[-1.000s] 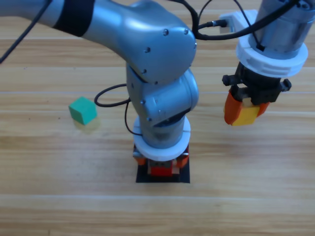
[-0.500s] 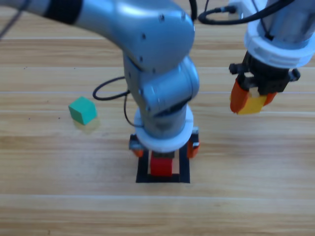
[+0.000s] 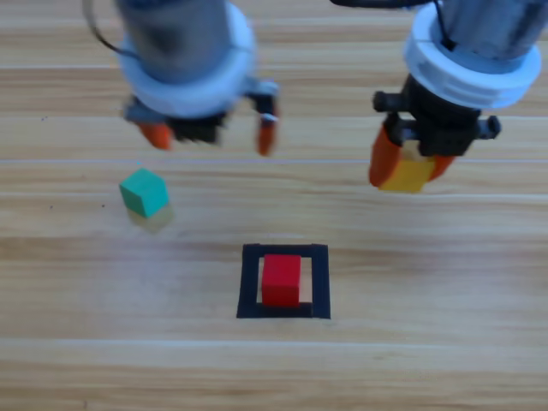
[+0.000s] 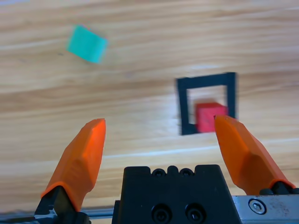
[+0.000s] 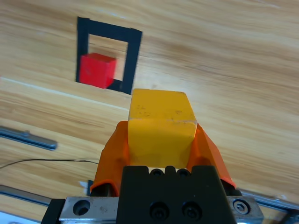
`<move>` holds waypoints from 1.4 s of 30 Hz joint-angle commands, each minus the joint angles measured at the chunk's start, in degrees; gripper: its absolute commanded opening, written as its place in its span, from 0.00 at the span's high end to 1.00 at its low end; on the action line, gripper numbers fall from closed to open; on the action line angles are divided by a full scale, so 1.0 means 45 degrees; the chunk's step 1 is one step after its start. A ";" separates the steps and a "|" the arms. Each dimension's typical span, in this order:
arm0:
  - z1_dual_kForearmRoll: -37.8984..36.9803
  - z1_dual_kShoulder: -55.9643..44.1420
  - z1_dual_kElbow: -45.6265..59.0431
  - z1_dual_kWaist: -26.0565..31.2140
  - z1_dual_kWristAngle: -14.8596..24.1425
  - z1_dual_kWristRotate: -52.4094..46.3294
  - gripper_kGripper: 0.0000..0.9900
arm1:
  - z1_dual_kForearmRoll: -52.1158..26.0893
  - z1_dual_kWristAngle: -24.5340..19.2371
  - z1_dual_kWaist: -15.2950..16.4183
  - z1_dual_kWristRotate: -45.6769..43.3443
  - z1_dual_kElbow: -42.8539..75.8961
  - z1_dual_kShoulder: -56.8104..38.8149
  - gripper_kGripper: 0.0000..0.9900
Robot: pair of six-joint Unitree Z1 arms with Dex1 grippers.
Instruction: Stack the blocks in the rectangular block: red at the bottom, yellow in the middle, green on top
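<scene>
The wooden worktop [image 3: 428, 282] carries a black tape rectangle [image 3: 283, 282] with the red cube [image 3: 281, 279] sitting inside it. The teal-green cube [image 3: 143, 191] rests well apart, to its upper left.

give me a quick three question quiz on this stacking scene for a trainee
1. True or false: the red cube sits inside the black tape rectangle.
2. Which hand holds the yellow cube? A) left hand B) right hand C) neither
3. Fill in: the left hand hangs open above the table, and the cube nearest it in the high view is the ____ one.

Key:
1. True
2. B, the right hand is shut on it, up off the table.
3. Green; the green cube lies on bare wood, outside the rectangle.
</scene>
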 commanded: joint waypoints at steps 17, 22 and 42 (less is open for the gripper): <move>-0.0535 0.2429 0.0109 0.5671 -0.3135 -0.1856 0.00 | 0.3288 0.0517 0.1797 0.3295 -0.7910 0.7083 1.00; -0.0535 0.2547 -0.0164 0.5788 -0.3213 -0.3008 0.00 | 0.3327 0.0517 0.1914 0.3451 -0.8222 0.7317 1.00; -0.0887 0.2488 0.0695 0.5769 -0.2745 -0.5801 0.00 | 0.3425 0.0263 0.2480 0.4447 -0.7324 0.6770 1.00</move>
